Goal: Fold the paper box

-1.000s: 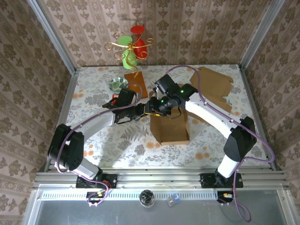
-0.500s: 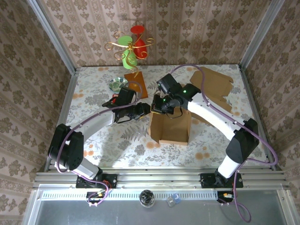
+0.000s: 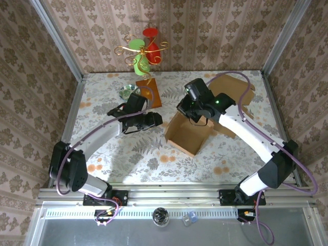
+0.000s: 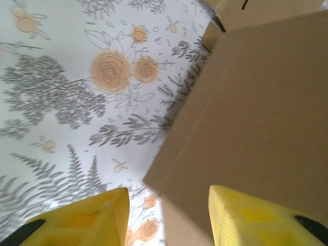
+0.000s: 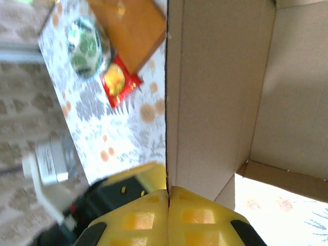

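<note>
Right end effector (image 5: 168, 199) has its yellow fingers (image 5: 136, 218) pressed together on the top edge of one wall of the paper box (image 5: 215, 92), pinching that thin cardboard wall between them. From above, this end effector (image 3: 188, 111) sits at the far left corner of the paper box (image 3: 190, 136), which lies open side up near the middle of the desk (image 3: 128, 154), turned at an angle to the desk's edges. Its inside floor and low walls are in plain sight.

Left end effector (image 4: 169, 218) has its two yellow fingers (image 4: 77, 218) spread apart with a clear gap between them. The brown outer side of the box (image 4: 256, 113) fills the space ahead of it, one corner pointing toward the gap; whether either finger touches the cardboard cannot be told. In the top view this end effector (image 3: 156, 120) is just beside the box's left side.

Farther out, a flat cardboard sheet (image 3: 234, 95) lies at the far right of the desk, partly under the right arm. A brown board (image 3: 149, 92), a small green bowl (image 3: 128, 92) and a red packet (image 5: 119, 79) lie near one another at the far left. A red and green ornament (image 3: 143, 51) hangs against the back wall.
</note>
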